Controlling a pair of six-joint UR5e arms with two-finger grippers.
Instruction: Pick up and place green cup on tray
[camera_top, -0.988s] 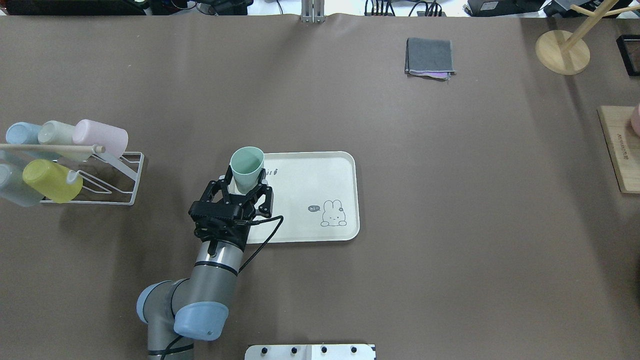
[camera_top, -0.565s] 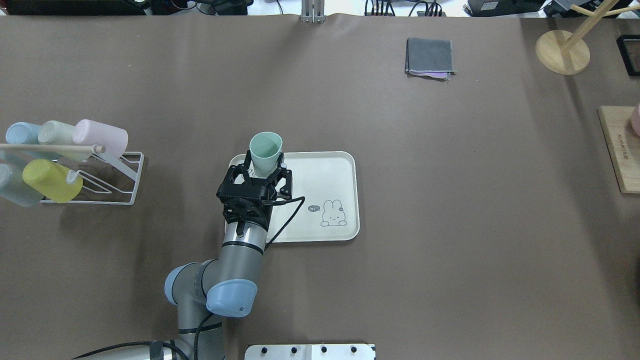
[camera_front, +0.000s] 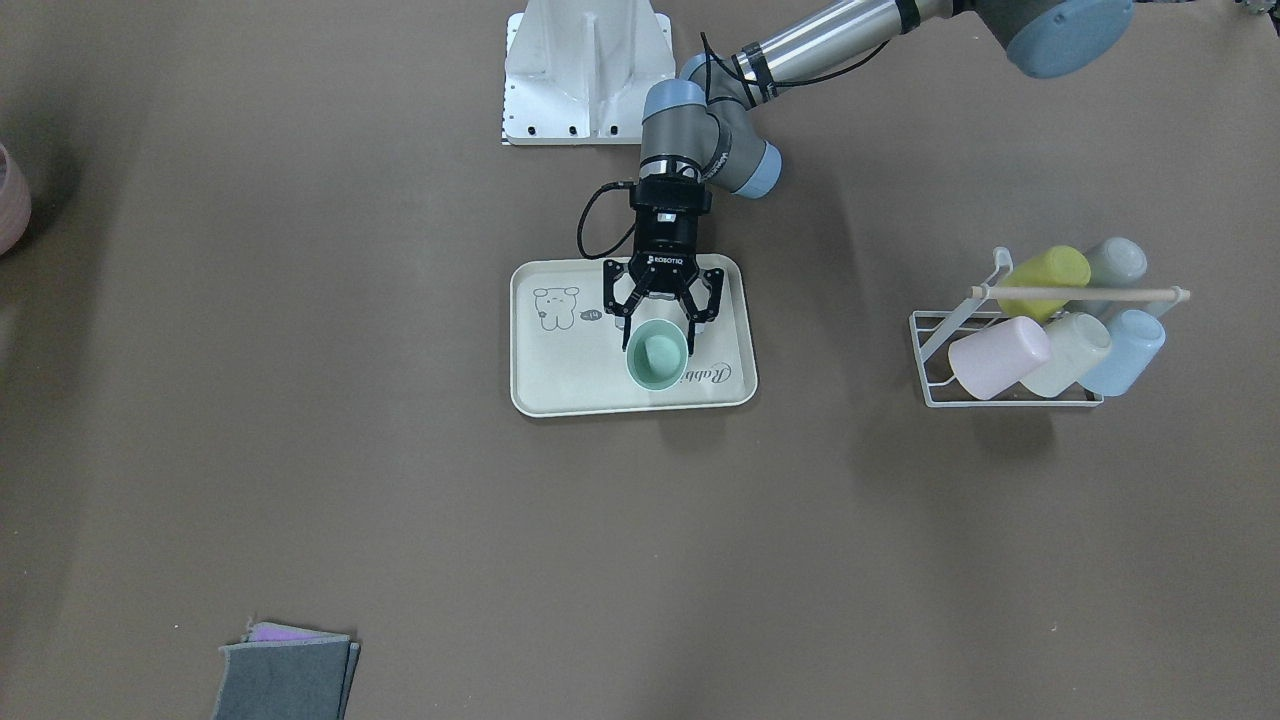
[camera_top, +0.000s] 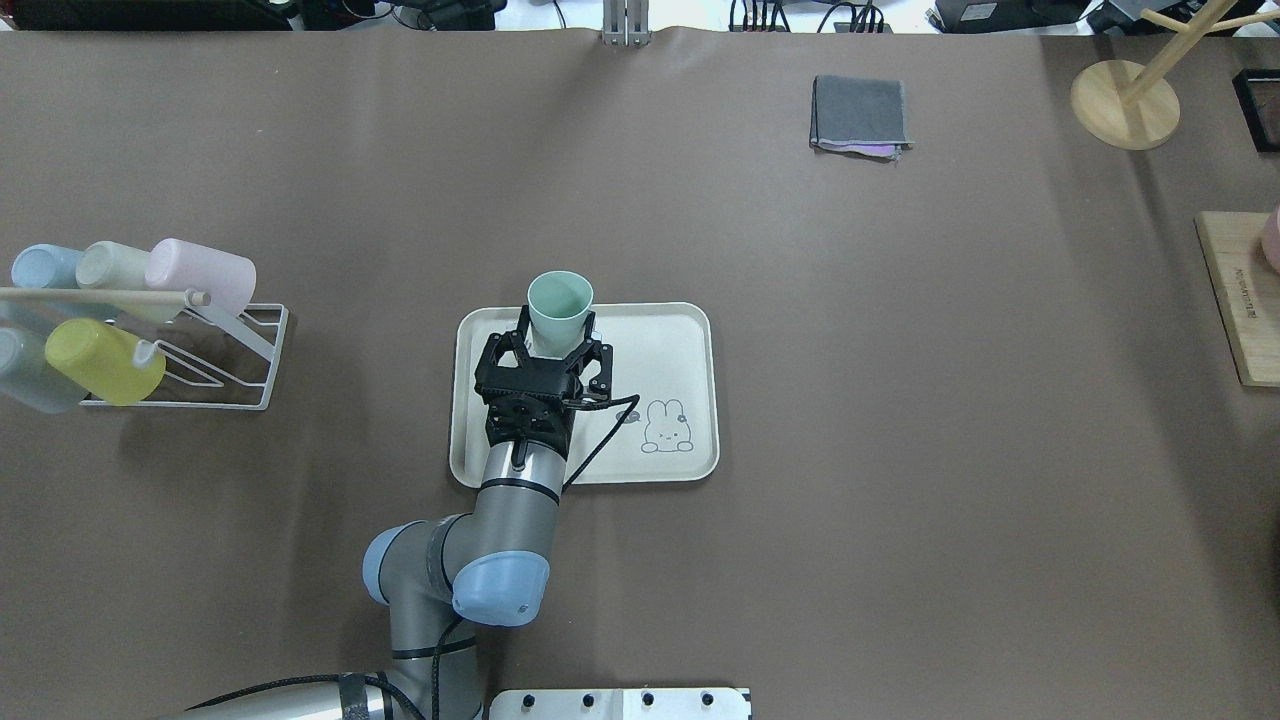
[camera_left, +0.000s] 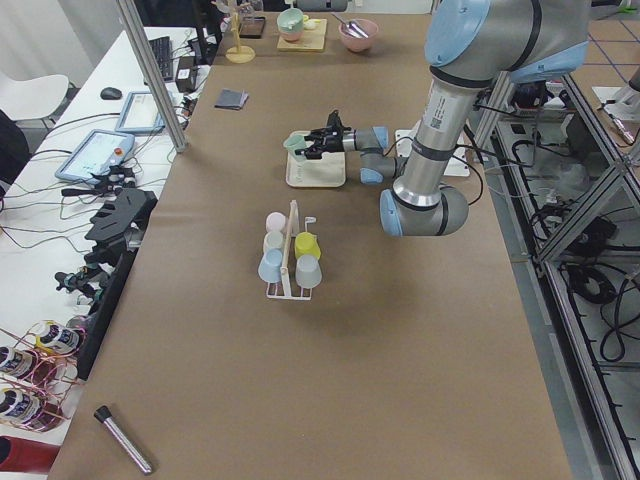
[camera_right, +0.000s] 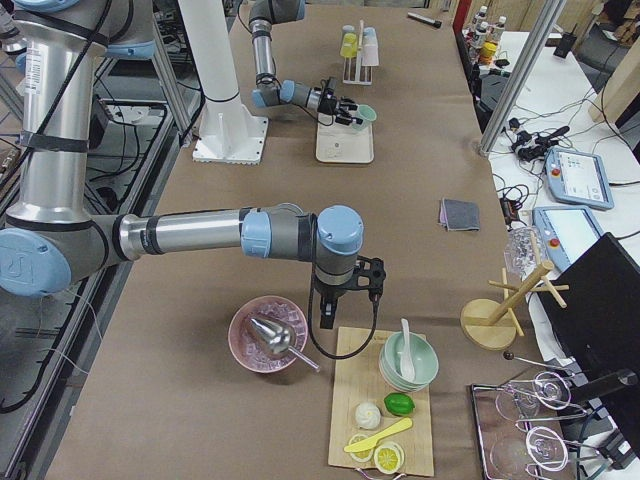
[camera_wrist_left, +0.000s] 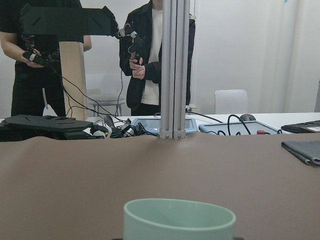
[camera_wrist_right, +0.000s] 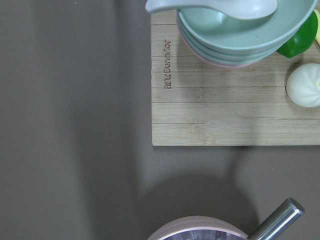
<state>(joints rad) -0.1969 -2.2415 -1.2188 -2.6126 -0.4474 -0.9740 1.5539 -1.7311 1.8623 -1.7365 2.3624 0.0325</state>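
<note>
My left gripper (camera_top: 556, 340) has its two fingers set wide apart around the lower wall of the small mint-green plastic tumbler (camera_top: 560, 298), which is upright with its mouth facing up. The green cup is over the flat cream rectangular tray with the rabbit drawing (camera_top: 665, 345), which lies near the middle of the tabletop. In the front-facing view the cup (camera_front: 657, 356) sits inside the tray's outline, just beside the long rim farthest from my base and covering part of the script printed there. The side view suggests the cup's base is above the tray floor, but I cannot confirm contact from any view. Status, as a judgement: pick-up is complete and transport to the tray appears complete. Remaining steps: lower the cup until its base rests flat on the tray, spread the fingers, and withdraw without tipping it. My right gripper (camera_right: 326, 316) hangs well apart, near the table's right end between a pink bowl (camera_right: 268, 338) and a wooden board (camera_right: 372, 400). Its fingers are spread.
</note>
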